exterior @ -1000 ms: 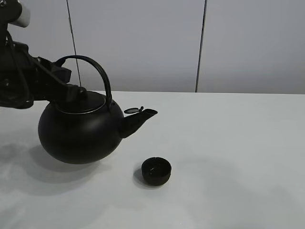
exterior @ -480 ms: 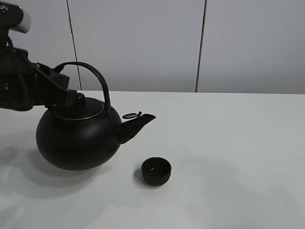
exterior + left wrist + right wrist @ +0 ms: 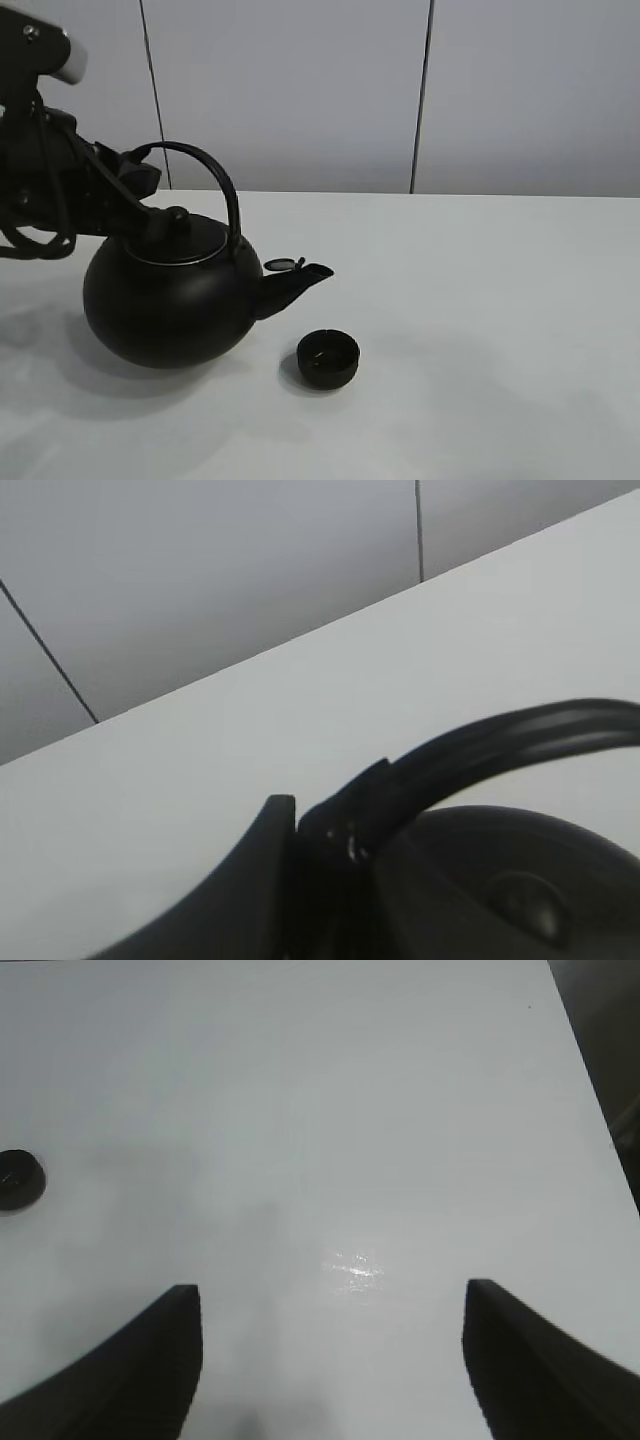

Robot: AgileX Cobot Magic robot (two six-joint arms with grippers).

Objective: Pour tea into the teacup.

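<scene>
The left tool (image 3: 325, 830) is closed on the arched handle (image 3: 215, 170) of the kettle (image 3: 165, 300), which is held upright, the teacup (image 3: 328, 358) is seen on the table (image 3: 480, 300) just beside and below the spout (image 3: 295, 281), and the right tool (image 3: 335, 1360) is opened wide, well apart from the teacup.

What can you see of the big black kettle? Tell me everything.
The kettle is a big, round, matte-black pot, metal by its look, with a lid and knob, an arched handle and a short spout whose little flap stands open. It is near upright at the table's left; whether it rests on the table is unclear. The left claw grips the handle's base. The spout points toward the teacup, not touching it.
</scene>
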